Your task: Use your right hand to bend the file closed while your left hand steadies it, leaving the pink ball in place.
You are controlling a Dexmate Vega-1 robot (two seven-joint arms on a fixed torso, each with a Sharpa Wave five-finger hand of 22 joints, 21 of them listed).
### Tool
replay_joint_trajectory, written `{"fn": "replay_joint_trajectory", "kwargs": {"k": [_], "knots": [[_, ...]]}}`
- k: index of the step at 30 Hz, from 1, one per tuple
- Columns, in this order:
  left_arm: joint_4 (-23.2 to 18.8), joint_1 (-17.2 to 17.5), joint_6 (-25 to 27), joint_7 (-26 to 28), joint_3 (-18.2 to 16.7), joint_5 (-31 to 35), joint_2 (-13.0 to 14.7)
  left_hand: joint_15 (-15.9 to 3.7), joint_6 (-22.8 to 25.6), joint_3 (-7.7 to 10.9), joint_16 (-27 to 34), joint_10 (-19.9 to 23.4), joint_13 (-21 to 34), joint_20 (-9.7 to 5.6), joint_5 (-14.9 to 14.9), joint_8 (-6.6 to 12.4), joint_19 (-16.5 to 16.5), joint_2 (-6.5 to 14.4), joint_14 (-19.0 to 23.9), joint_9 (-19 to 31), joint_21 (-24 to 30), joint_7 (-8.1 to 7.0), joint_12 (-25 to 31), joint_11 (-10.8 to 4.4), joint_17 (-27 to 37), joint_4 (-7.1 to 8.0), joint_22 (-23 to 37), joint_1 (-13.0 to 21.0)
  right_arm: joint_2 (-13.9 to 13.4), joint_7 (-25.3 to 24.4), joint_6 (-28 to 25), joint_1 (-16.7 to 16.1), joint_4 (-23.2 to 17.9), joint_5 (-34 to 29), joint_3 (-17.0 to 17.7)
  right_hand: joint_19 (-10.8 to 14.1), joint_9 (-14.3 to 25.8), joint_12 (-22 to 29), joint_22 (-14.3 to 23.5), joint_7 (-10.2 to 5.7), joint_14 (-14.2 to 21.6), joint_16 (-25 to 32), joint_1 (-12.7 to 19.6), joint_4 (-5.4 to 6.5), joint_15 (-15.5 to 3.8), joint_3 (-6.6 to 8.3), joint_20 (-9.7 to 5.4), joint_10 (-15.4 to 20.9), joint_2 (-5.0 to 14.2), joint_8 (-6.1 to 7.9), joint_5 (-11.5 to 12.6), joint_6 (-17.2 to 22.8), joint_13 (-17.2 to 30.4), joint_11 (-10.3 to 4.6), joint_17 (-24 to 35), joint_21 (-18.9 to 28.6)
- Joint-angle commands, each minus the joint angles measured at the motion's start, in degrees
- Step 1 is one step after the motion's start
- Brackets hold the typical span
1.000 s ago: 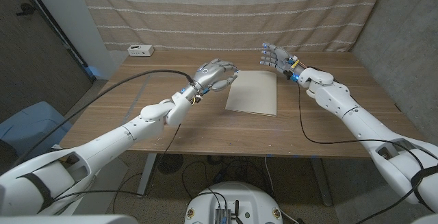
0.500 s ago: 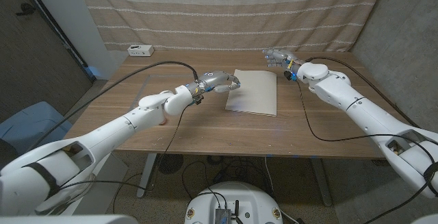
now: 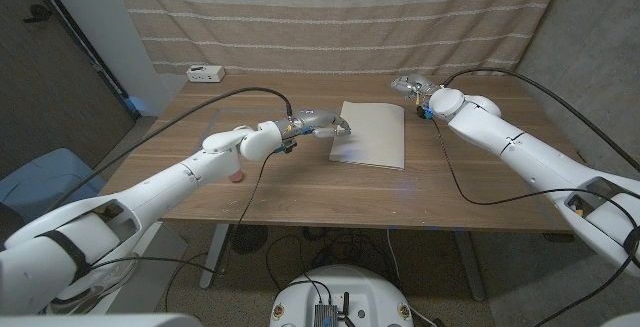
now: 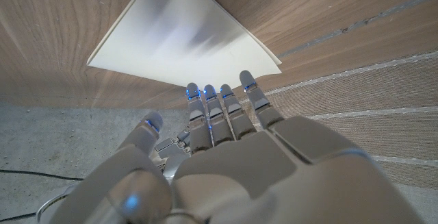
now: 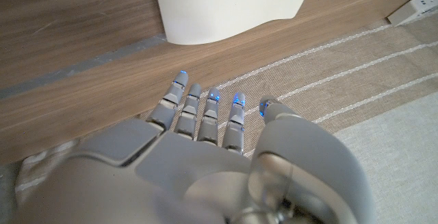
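Note:
A cream file (image 3: 370,135) lies flat on the wooden table (image 3: 300,192), past its middle. My left hand (image 3: 326,125) is at the file's left edge with fingers stretched toward it and nothing held. In the left wrist view the fingertips (image 4: 220,94) reach just over the file's edge. My right hand (image 3: 411,87) hovers by the file's far right corner, fingers extended and empty. The right wrist view shows that hand (image 5: 205,155) pointing at the file (image 5: 229,5) with a gap of table between. A small pink ball (image 3: 236,177) peeks out beside my left forearm.
A white power strip (image 3: 205,72) lies at the table's far left corner, also visible as the power strip (image 5: 417,8) in the right wrist view. A striped curtain (image 3: 330,27) hangs behind the table. Black cables trail off both arms over the tabletop.
My left hand has uncurled, come down and reached toward the file's left edge. My right hand has turned over and shifted slightly right by the far corner. File and ball have not moved.

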Motion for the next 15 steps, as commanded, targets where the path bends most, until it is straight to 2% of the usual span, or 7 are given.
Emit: {"fn": "replay_joint_trajectory", "kwargs": {"k": [1, 3, 6, 7, 10, 13, 15], "knots": [[-1.9, -1.2, 3.5, -6.8, 1.3, 0.8, 0.0, -0.75, -6.5, 0.36, -0.1, -4.0, -2.4, -0.98, 0.5, -0.72, -3.0, -0.6, -4.5, -0.1, -3.7, -3.19, -0.2, -0.02, -0.2, -0.03, -0.8, -0.8, -0.1, 0.9, -10.9, 2.4, -1.9, -9.7, -4.6, 0.4, 0.2, 0.3, 0.1, 0.03, 0.0, 0.0, 0.1, -0.33, -0.79, 0.02, -0.41, 0.7, -0.83, -0.15, -0.3, 0.8, 0.2, -0.11, 0.0, 0.2], [-2.0, -1.2, 4.0, -7.4, 1.3, 0.6, -0.1, -0.04, -11.1, 0.25, -0.2, -6.6, -3.2, -2.03, 0.6, -0.93, -4.2, -0.9, -6.9, -0.2, -5.9, -4.36, -0.3, 0.15, -0.3, -0.25, -0.9, -1.1, -0.1, 1.5, -11.7, 2.7, -1.9, -10.2, -5.0, 0.2, 0.2, 0.2, 0.1, -0.15, -0.3, -0.1, -0.3, -0.15, -1.28, -0.16, -0.59, 0.9, -1.02, -0.35, -0.5, 0.8, 0.2, -0.04, 0.0, 0.1], [-1.7, -1.6, 4.5, -10.0, 1.5, -0.9, -0.4, 0.7, -12.5, 0.21, 0.0, -6.8, -3.5, -4.09, 0.7, -0.65, -3.7, -0.9, -6.8, -0.3, -6.6, -3.47, 0.0, 1.01, -0.3, -0.4, -1.0, -1.2, 0.0, 2.0, -14.4, 3.9, -2.1, -13.2, -7.3, 0.5, 0.2, 0.3, 0.0, -0.16, -0.1, -0.3, -0.3, -0.42, -3.07, 0.05, -0.76, 1.7, -1.1, -0.64, -0.8, 0.9, 0.2, 0.04, -0.3, 0.0], [-1.7, -1.7, 4.6, -10.5, 1.6, -1.1, -0.4, 0.8, -12.8, 0.25, 0.2, -6.6, -3.6, -4.66, 0.8, -0.55, -2.9, -0.7, -6.5, -0.3, -6.6, -3.2, 0.1, 1.23, -0.3, -0.35, -1.0, -1.2, 0.1, 2.2, -15.4, 4.3, -2.2, -14.2, -8.1, 0.7, 0.2, 0.6, 0.0, 0.25, 0.2, -0.4, -0.1, -0.82, -3.55, 0.32, -0.83, 2.9, -1.19, -0.57, -1.0, 1.6, 0.2, -0.54, -0.7, 0.0], [-2.0, -1.8, 5.3, -11.2, 1.9, -1.0, -0.4, 1.04, -12.8, 0.26, 0.3, -6.5, -3.7, -5.45, 0.9, -0.13, -0.7, -0.4, -6.2, -0.3, -6.7, -1.35, 0.3, 1.15, -0.3, -0.22, -1.0, -1.4, 0.2, 3.6, -17.9, 5.6, -2.1, -16.8, -10.4, 1.8, 0.2, 0.7, 0.0, 0.7, 1.0, -0.4, 0.6, -1.67, -4.05, 0.78, -1.2, 3.9, -1.16, -0.33, -1.2, 3.3, 0.1, -0.95, -1.1, 0.2], [-2.3, -1.8, 5.4, -11.3, 2.0, -0.7, -0.3, 0.69, -12.2, 0.2, 0.4, -5.8, -3.8, -5.76, 0.9, 0.13, -0.3, -0.4, -5.8, -0.3, -7.0, -0.82, 0.6, 0.62, -0.3, -0.13, -1.0, -1.5, 0.4, 5.1, -19.4, 6.7, -1.8, -18.6, -12.2, 2.0, 0.2, 0.6, -0.1, 0.81, 1.2, -0.5, 0.8, -1.92, -4.4, 1.06, -1.45, 4.3, -0.79, 0.01, -1.4, 4.9, 0.1, -1.18, -1.3, 0.2], [-2.6, -1.7, 5.6, -11.3, 2.2, -0.4, -0.2, 0.41, -11.9, 0.03, 0.4, -5.7, -3.8, -6.44, 0.9, 0.26, -0.1, -0.6, -5.7, -0.3, -7.3, -0.88, 0.6, 0.28, -0.3, -0.04, -1.0, -1.8, 0.6, 6.6, -19.9, 7.4, -1.1, -19.0, -13.0, 2.1, 0.2, 0.5, -0.1, 0.72, 1.2, -0.5, 0.4, -1.56, -4.49, 1.28, -1.62, 4.7, -0.18, 0.09, -1.5, 5.8, 0.1, -1.57, -1.2, 0.0]]}}
